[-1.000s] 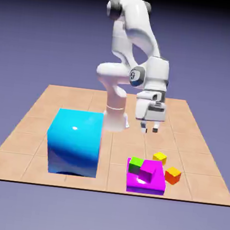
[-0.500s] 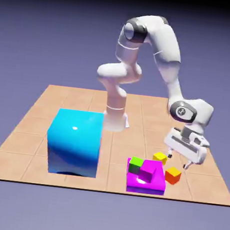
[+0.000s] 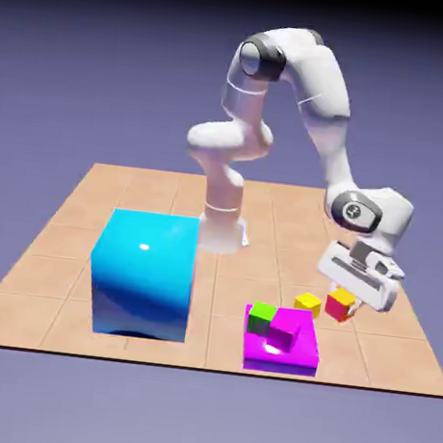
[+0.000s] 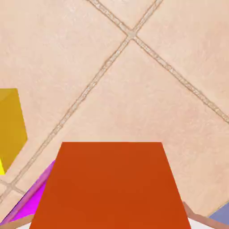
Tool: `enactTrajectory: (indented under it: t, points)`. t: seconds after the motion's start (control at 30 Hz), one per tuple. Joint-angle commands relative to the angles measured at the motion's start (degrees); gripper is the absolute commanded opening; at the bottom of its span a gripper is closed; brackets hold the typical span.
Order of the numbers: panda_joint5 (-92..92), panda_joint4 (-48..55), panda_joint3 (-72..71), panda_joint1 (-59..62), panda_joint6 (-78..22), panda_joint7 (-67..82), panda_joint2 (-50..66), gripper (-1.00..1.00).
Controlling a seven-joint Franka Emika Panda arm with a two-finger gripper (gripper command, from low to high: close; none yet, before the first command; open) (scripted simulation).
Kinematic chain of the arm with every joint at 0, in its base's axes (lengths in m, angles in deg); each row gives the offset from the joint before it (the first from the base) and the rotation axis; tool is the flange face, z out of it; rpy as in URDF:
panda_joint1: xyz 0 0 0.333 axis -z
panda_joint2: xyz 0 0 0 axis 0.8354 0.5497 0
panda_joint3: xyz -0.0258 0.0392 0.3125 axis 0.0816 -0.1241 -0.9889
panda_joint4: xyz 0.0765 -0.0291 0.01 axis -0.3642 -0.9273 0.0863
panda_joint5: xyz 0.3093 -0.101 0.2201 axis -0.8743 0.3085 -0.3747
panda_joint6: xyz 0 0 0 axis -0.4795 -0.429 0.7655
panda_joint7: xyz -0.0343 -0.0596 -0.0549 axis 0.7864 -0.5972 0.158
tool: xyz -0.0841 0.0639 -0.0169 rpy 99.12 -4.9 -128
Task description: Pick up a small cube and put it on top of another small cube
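My gripper [image 3: 344, 298] is shut on a small orange-red cube [image 3: 340, 305] and holds it a little above the tiled table at the exterior view's right. In the hand view that cube [image 4: 109, 185] fills the bottom middle. A small yellow cube [image 3: 307, 302] rests on the table just left of the held cube, and it shows at the hand view's left edge [image 4: 10, 125]. A small green cube [image 3: 262, 314] sits on the back left corner of a flat magenta block [image 3: 283, 349], beside a small magenta cube.
A large cyan cube [image 3: 145, 273] stands on the table at the exterior view's left. The magenta block [image 4: 31, 199] peeks in at the hand view's lower left. The table's front edge [image 3: 199, 366] runs just in front of the magenta block.
The arm swung from the table's middle to the right and came down over the orange cube. The gripper has since shut on it and raised it off the table.
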Motion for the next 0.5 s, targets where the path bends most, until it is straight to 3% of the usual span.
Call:
enactTrajectory:
  t: [0.0, 0.17, 0.37, 0.4, 0.47]
  points:
    - [-1.94, -1.83, -1.46, 0.75, -0.84, -1.41, -2.08, -1.00]
    - [-8.99, -8.08, -6.46, 3.34, -3.88, -5.92, -9.18, -1.00]
    - [3.92, -7.97, -1.00, 2.76, 2.89, -15.12, 1.09, -1.00]
    - [3.92, -7.97, -1.00, 2.76, 2.89, -15.12, 1.09, 1.00]
    - [1.43, -7.99, -2.05, 2.87, 1.58, -13.34, -0.89, 1.00]
